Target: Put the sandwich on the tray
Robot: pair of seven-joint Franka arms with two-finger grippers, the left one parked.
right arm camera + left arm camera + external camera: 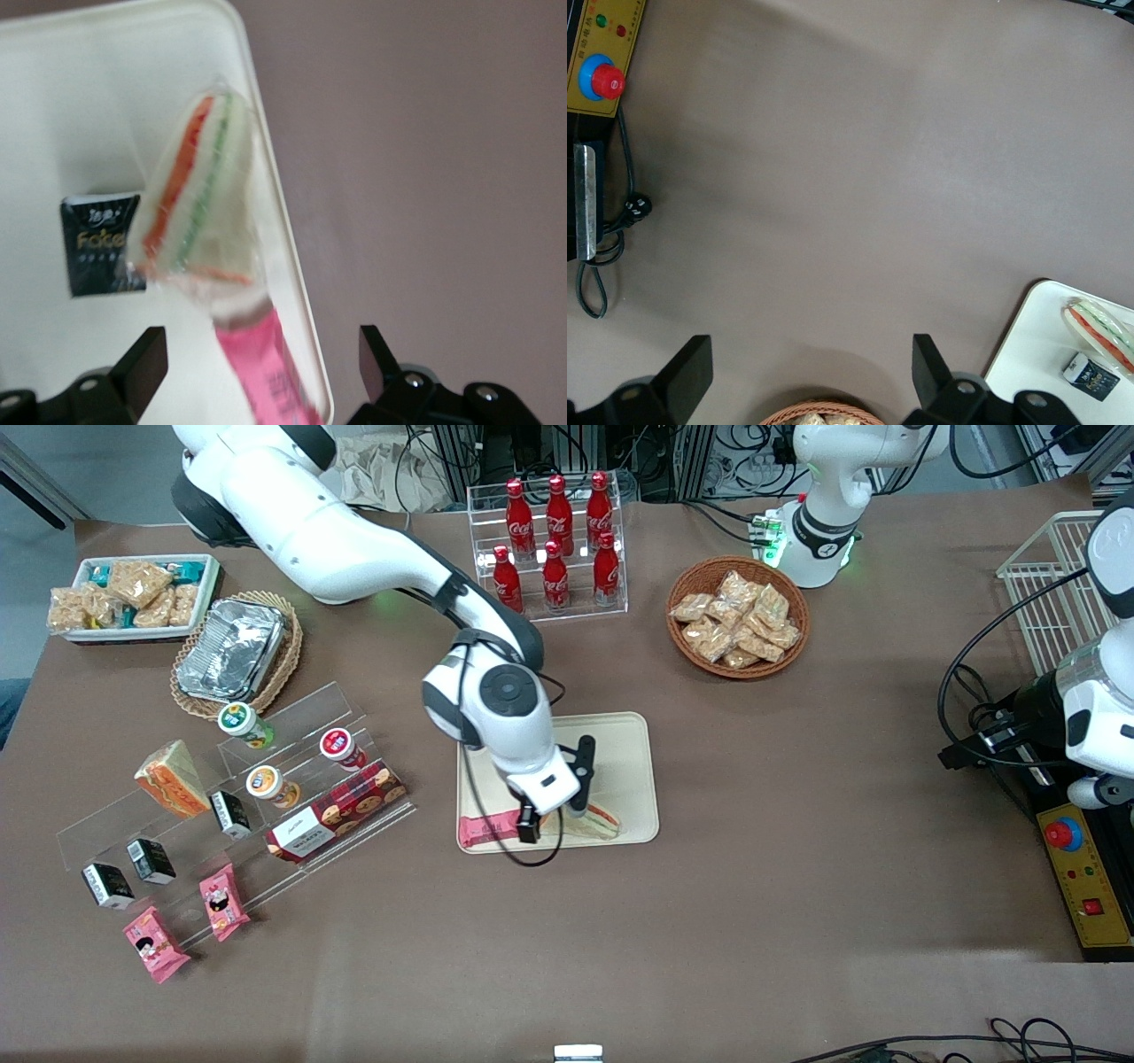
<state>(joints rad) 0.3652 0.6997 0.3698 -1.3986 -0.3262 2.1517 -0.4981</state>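
Observation:
The sandwich [595, 821], a clear-wrapped pale wedge with green and red stripes, lies on the cream tray [625, 744] near the rim closest to the front camera. It also shows in the right wrist view [199, 208] and the left wrist view [1103, 329]. My right gripper [554, 822] hovers just above the tray by the sandwich. Its fingers are open and hold nothing [260, 354]. A pink snack packet [275, 376] lies below the open fingers, its end under the sandwich's edge. A small black packet [99, 243] lies on the tray [89, 106] beside the sandwich.
An orange-brown wedge [173, 778] and small packets sit on a clear stepped stand toward the working arm's end. A foil container [230, 648], a white snack dish [133, 593], a cola bottle rack [556, 540] and a snack basket [737, 615] stand farther from the camera.

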